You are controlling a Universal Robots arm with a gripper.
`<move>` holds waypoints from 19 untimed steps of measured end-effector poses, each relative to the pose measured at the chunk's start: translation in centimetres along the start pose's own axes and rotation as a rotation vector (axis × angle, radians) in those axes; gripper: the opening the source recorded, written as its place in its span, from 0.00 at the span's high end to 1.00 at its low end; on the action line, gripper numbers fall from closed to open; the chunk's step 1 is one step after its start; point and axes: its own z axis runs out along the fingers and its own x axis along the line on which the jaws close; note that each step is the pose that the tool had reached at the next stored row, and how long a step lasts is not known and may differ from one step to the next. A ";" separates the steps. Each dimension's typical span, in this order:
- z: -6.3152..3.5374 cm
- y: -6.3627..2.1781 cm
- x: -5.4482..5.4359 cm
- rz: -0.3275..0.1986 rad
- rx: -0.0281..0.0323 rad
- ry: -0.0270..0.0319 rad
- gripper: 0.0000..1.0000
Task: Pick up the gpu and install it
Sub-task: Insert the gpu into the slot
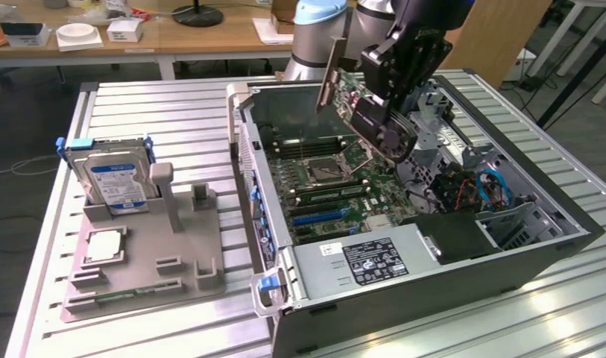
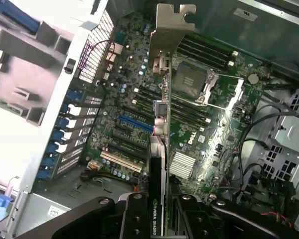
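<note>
We see the gpu (image 1: 361,104) held up in the air over the open computer case (image 1: 541,246), tilted, with the arm's jaws clenched on its lower end. It is a thin flat card. In the exterior view its green board faces us, and its pale metal bracket (image 1: 329,74) rises at the far end, towards the exterior view's left. It hangs clear of the motherboard (image 1: 332,190) and sits in no slot.

The wrist view shows the gpu (image 2: 158,149) edge-on as a narrow dark strip with a printed NVIDIA Quadro label near the jaws. Its bracket (image 2: 168,35) stands at the far end. Beyond the card, that view shows the motherboard (image 2: 209,124) in detail: the open processor socket (image 2: 192,82), a blue expansion slot (image 2: 135,123), and a small ribbed heatsink (image 2: 182,164).

The exterior view gives us the wider scene. At the case's near end lies the power supply (image 1: 373,261) with its black label. Blue and dark cables (image 1: 481,186) crowd the case on the exterior view's right, just beside the card's lower end.

On the slatted metal tabletop (image 1: 163,104), at the exterior view's left, sits a grey holder (image 1: 183,276). A hard drive (image 1: 114,183) stands upright in it, and a square processor chip (image 1: 103,246) lies flat nearer to us.
</note>
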 end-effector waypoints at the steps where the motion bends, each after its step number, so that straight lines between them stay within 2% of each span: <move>1: 0.02 -0.01 0.0 -0.010 0.0005 0.0001 0.74; 19: 0.34 -0.11 -0.3 -0.183 0.0096 0.0038 0.74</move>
